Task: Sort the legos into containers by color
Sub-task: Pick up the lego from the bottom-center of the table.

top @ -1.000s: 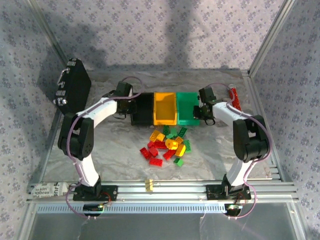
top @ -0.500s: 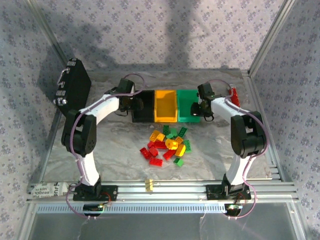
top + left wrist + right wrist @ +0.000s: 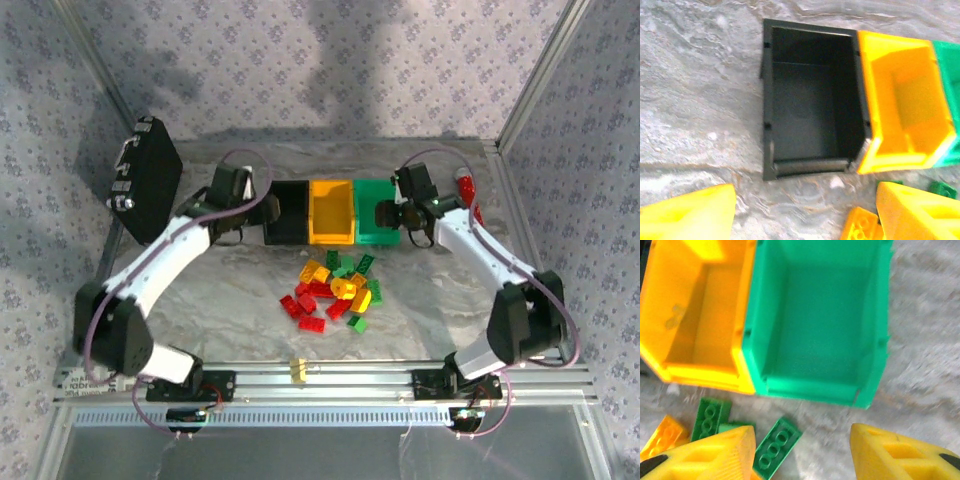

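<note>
The legos (image 3: 335,293) lie in a loose pile of red, yellow-orange and green bricks on the marbled table, just in front of the containers. The black bin (image 3: 288,212), orange-yellow bin (image 3: 331,212) and green bin (image 3: 374,212) stand joined in a row, all empty. My left gripper (image 3: 252,215) hovers by the black bin (image 3: 810,115), open with nothing between its yellow fingers (image 3: 690,215). An orange lego (image 3: 862,227) lies by its right finger. My right gripper (image 3: 392,215) hangs in front of the green bin (image 3: 820,325), open and empty, with a green lego (image 3: 776,444) beside its left finger (image 3: 715,455).
A flat black case with latches (image 3: 145,180) leans at the back left. A red cylinder (image 3: 467,195) lies at the back right by the frame post. The metal rail (image 3: 400,378) along the near edge carries a small yellow block (image 3: 297,370).
Both grippers have opened from shut. Both arms have risen, their elbows swinging back and outward, while the grippers stay near the bins. The legos have not moved.
</note>
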